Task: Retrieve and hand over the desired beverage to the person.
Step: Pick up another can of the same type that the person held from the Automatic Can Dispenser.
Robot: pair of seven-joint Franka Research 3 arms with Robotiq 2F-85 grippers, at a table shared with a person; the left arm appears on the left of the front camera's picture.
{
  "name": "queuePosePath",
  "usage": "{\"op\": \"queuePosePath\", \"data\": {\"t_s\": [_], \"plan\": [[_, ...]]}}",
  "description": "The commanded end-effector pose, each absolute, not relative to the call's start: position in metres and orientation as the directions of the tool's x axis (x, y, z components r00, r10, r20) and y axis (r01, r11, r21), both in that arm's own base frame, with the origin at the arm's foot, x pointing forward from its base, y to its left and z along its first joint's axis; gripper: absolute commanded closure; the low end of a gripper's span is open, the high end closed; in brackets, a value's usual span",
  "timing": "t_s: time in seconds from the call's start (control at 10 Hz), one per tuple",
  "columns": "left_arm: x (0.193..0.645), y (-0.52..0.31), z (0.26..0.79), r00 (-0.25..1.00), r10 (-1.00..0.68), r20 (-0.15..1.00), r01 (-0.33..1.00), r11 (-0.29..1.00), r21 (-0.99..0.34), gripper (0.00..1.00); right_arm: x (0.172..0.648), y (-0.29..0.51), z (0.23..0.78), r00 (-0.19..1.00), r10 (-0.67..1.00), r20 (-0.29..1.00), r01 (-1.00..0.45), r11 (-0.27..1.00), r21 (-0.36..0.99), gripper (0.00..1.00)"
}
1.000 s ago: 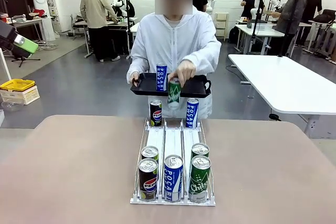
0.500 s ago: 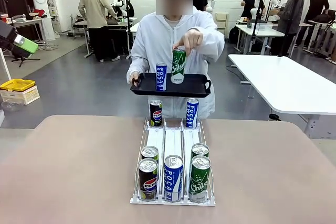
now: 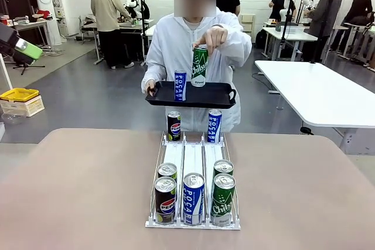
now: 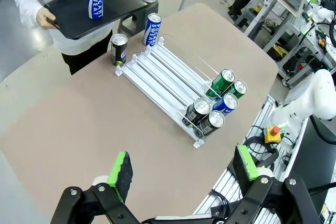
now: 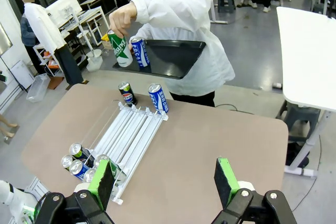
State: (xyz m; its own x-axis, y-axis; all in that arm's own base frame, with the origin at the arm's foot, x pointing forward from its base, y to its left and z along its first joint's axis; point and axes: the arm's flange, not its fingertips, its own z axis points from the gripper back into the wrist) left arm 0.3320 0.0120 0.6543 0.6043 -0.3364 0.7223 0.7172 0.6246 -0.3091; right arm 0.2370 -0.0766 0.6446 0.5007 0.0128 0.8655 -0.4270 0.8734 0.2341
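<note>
The person [image 3: 193, 45] in a white hooded jacket stands at the table's far side, carrying a black tray [image 3: 218, 95] in one hand. The other hand holds a green Chilsung can [image 3: 200, 66] upright just above the tray, next to a blue Pocari Sweat can [image 3: 180, 85] standing on it. On the table, a white three-lane can rack [image 3: 193, 155] has a Pepsi can [image 3: 174, 126] and a Pocari can [image 3: 214, 126] at its far end and several cans at its near end. My left gripper [image 4: 182, 166] and my right gripper [image 5: 165, 179] hover open and empty above the table.
A long white table [image 3: 316, 95] stands to the right beyond my table. A yellow bin [image 3: 19, 94] sits on the floor at the left. Other people work at benches farther back. Bare tabletop [image 3: 76, 191] lies on both sides of the rack.
The person's hand has lifted the green can from just over the rack's far end up above the tray. Both grippers have stayed open.
</note>
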Motion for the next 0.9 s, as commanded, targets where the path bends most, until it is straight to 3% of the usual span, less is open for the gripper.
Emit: {"op": "queuePosePath", "data": {"t_s": [0.0,0.8], "plan": [[0.3326,0.0131,0.6538,0.59,-0.34,0.732,0.732,0.608,-0.308,0.0,0.2393,-0.0751,0.6442,0.498,0.012,0.867,-0.448,0.86,0.245,0.0],[0.3326,0.0131,0.6538,0.59,-0.34,0.732,0.732,0.608,-0.308,0.0,0.2393,-0.0751,0.6442,0.498,0.012,0.867,-0.448,0.86,0.245,0.0]]}}
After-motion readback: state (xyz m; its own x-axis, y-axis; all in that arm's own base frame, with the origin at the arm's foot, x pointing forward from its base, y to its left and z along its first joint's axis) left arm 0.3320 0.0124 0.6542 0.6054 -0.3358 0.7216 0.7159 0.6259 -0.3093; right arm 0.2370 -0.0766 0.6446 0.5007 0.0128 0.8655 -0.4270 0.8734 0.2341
